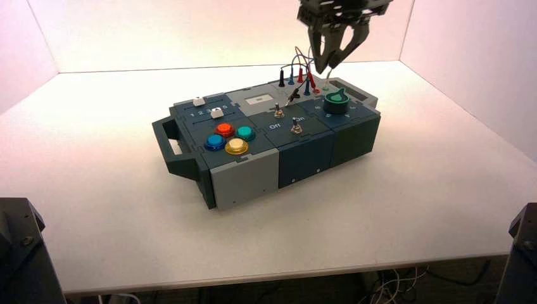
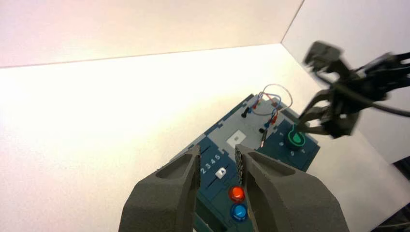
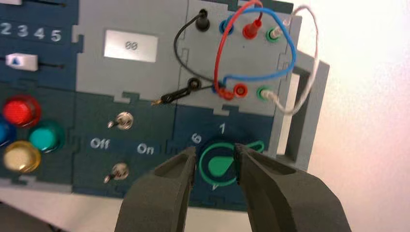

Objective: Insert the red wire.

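Note:
The red wire [image 3: 221, 48] has one red plug [image 3: 249, 30] standing in a far-row socket of the grey panel. Its other red plug [image 3: 224, 92] lies beside the open red socket [image 3: 240, 90] in the near row. In the high view the red plugs [image 1: 311, 81] stand among the leads at the box's back right. My right gripper [image 1: 329, 64] is open and empty and hovers above those leads. In its own view the gripper [image 3: 215, 152] frames the green knob [image 3: 217, 164]. My left gripper [image 2: 218, 154] is open and empty, high over the slider and button end.
The box [image 1: 253, 171] stands turned on the white table. A black lead's loose plug [image 3: 169, 98] lies by its socket [image 3: 194, 83]. Blue [image 3: 270, 72] and white [image 3: 309, 72] leads loop over the same panel. Two toggle switches [image 3: 123, 121] and coloured buttons [image 1: 229, 137] sit nearer.

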